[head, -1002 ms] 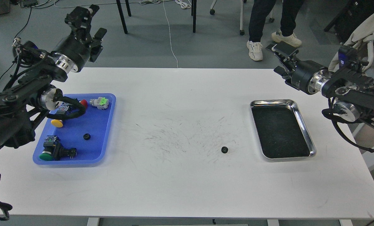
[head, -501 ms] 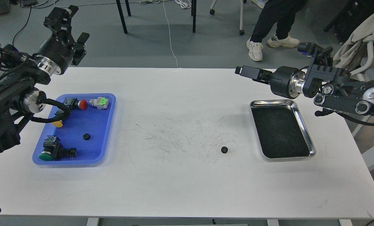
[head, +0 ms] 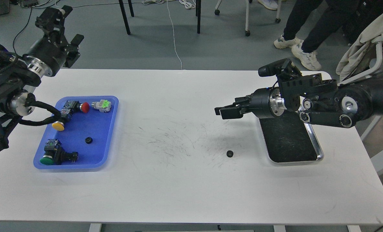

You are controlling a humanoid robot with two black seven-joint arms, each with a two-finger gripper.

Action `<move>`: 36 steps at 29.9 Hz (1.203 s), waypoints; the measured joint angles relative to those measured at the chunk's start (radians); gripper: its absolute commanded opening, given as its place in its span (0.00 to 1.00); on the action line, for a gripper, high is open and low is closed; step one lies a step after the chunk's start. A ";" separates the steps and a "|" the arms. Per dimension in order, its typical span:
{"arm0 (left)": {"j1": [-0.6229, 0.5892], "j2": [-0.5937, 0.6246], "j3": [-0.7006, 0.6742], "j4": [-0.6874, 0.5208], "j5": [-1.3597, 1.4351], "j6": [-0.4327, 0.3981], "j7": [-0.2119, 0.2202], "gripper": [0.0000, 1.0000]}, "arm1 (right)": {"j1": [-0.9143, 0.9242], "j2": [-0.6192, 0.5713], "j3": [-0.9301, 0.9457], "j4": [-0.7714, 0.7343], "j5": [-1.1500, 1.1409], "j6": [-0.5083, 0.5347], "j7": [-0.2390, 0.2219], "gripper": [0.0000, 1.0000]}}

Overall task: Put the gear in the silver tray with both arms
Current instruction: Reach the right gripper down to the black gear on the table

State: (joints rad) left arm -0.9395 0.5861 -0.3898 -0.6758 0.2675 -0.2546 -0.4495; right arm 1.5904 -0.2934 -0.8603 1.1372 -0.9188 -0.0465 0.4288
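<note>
A small black gear lies on the bare white tabletop, just left of the silver tray and not touching it. The right gripper hangs in the air above and behind the gear, fingers pointing left with a wide gap between them, holding nothing; its arm crosses over the tray's far end. The left gripper is raised beyond the tabletop's far left corner, spread apart and empty. A blue tray on the left holds push buttons and another small gear (also black).
</note>
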 measured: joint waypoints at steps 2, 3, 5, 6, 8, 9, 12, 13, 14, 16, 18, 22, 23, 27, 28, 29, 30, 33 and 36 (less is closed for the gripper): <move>-0.002 0.001 -0.006 0.010 -0.026 -0.015 0.036 0.96 | 0.003 0.025 -0.021 -0.003 -0.037 0.000 0.018 0.98; -0.002 0.001 -0.006 0.015 -0.045 -0.022 0.054 0.96 | 0.004 0.034 -0.027 -0.003 -0.046 0.000 0.023 0.98; 0.001 -0.001 -0.008 0.026 -0.090 -0.043 0.091 0.96 | 0.004 0.055 -0.040 -0.006 -0.058 0.000 0.034 0.98; 0.004 -0.003 -0.008 0.029 -0.108 -0.052 0.102 0.96 | 0.005 0.063 -0.047 -0.007 -0.060 0.000 0.039 0.98; 0.008 -0.010 -0.008 0.033 -0.136 -0.067 0.122 0.96 | 0.005 0.081 -0.067 -0.007 -0.063 0.000 0.049 0.98; 0.010 -0.013 -0.009 0.034 -0.143 -0.070 0.131 0.96 | 0.005 0.090 -0.074 -0.007 -0.064 0.000 0.053 0.98; 0.014 -0.024 -0.011 0.036 -0.152 -0.073 0.151 0.96 | 0.005 0.111 -0.101 -0.011 -0.089 0.000 0.059 0.98; 0.015 -0.026 -0.011 0.039 -0.156 -0.073 0.154 0.96 | 0.005 0.117 -0.110 -0.014 -0.103 0.000 0.059 0.98; 0.015 -0.029 -0.012 0.043 -0.162 -0.073 0.156 0.96 | 0.005 0.124 -0.117 -0.017 -0.117 0.000 0.060 0.98; 0.016 -0.034 -0.013 0.048 -0.175 -0.074 0.157 0.96 | 0.005 0.133 -0.126 -0.021 -0.134 0.000 0.060 0.97; 0.016 -0.040 -0.014 0.051 -0.182 -0.074 0.158 0.96 | 0.008 0.138 -0.133 -0.021 -0.144 0.000 0.060 0.97; 0.016 -0.052 -0.015 0.053 -0.186 -0.074 0.158 0.96 | 0.014 0.141 -0.167 -0.024 -0.175 0.000 0.060 0.96; 0.016 -0.054 -0.015 0.056 -0.186 -0.074 0.158 0.96 | 0.015 0.142 -0.172 -0.024 -0.181 0.000 0.060 0.96; 0.016 -0.067 -0.015 0.063 -0.186 -0.073 0.158 0.96 | 0.014 0.143 -0.187 -0.028 -0.205 0.000 0.060 0.92; 0.016 -0.068 -0.015 0.064 -0.186 -0.073 0.158 0.96 | 0.013 0.143 -0.189 -0.030 -0.208 0.000 0.060 0.90; 0.016 -0.068 -0.015 0.065 -0.186 -0.072 0.158 0.96 | 0.012 0.143 -0.191 -0.032 -0.211 0.000 0.060 0.90; 0.016 -0.069 -0.015 0.065 -0.186 -0.072 0.158 0.96 | 0.012 0.144 -0.192 -0.032 -0.212 -0.001 0.060 0.89; 0.015 -0.069 -0.015 0.066 -0.186 -0.072 0.157 0.96 | 0.010 0.153 -0.195 -0.033 -0.218 -0.001 0.060 0.84; 0.014 -0.069 -0.015 0.067 -0.186 -0.072 0.157 0.96 | 0.005 0.171 -0.197 -0.039 -0.233 -0.001 0.060 0.81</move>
State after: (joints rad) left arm -0.9251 0.5170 -0.4051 -0.6090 0.0813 -0.3268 -0.2928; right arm 1.5952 -0.1220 -1.0571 1.0978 -1.1522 -0.0475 0.4886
